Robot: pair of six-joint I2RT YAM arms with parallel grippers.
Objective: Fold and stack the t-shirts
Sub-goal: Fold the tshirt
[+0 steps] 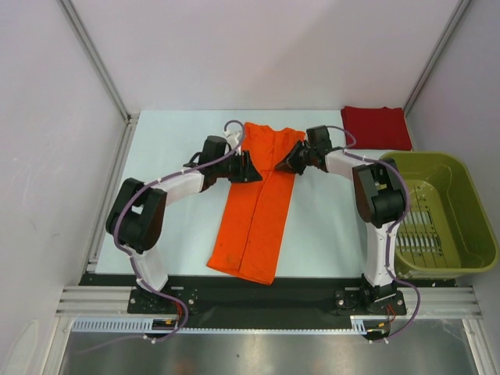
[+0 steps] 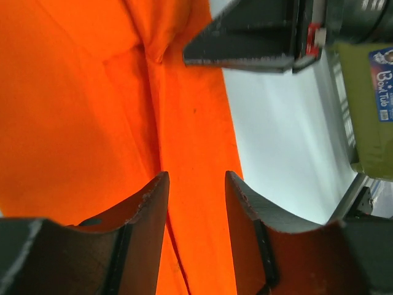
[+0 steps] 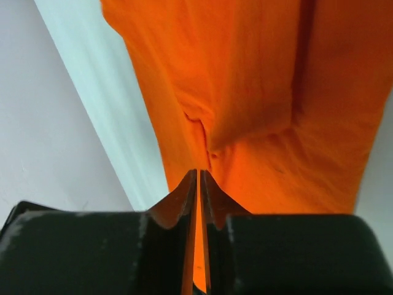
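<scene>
The bright orange t-shirt [image 1: 256, 203] lies on the table as a long strip folded lengthwise, its collar end far from me. My left gripper [image 1: 248, 166] is at the strip's left edge near the far end. In the left wrist view the left gripper [image 2: 195, 184] is open, with the orange t-shirt [image 2: 92, 123] under the gap. My right gripper [image 1: 291, 162] is at the strip's right edge. In the right wrist view the right gripper [image 3: 199, 175] is shut and empty, just above the orange t-shirt [image 3: 258, 92]. The dark red t-shirt [image 1: 376, 126] lies folded at the back right.
An olive-green plastic basket [image 1: 461, 258] stands at the right edge of the table, beside the right arm; its wall also shows in the left wrist view [image 2: 368, 123]. White walls and metal posts close in the table on the left, back and right.
</scene>
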